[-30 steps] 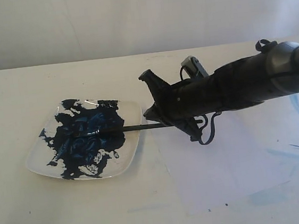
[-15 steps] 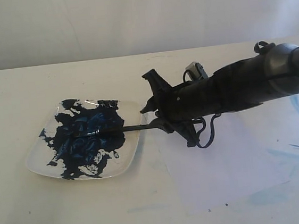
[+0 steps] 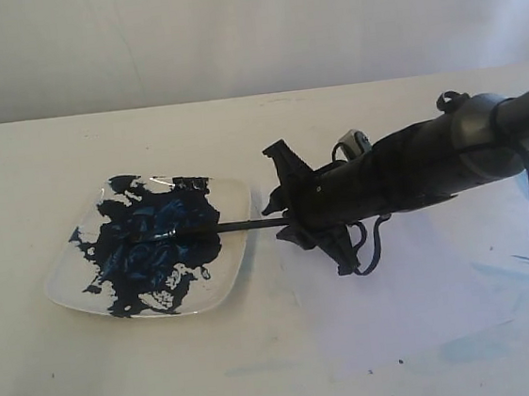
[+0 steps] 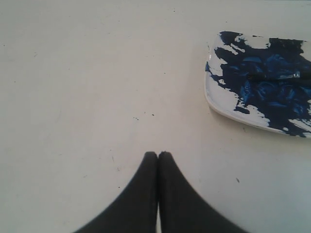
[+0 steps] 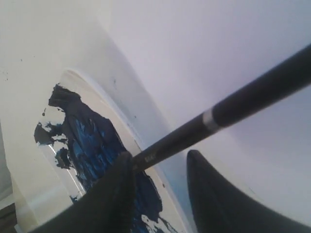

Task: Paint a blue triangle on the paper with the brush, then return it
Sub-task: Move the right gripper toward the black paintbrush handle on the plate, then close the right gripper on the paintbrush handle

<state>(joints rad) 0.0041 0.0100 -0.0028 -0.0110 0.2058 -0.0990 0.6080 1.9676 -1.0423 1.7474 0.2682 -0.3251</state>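
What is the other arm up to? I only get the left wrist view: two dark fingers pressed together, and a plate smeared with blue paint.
Observer: The right arm reaches in from the right side of the plate, right at the brush handle.
Operator: Is it holding the brush?
Observer: No. Its fingers stand apart, and the handle runs between them, not pinched.
Operator: So where does the brush lie?
Observer: Its tip sits in the paint, and its handle sticks out over the plate's rim towards the paper.
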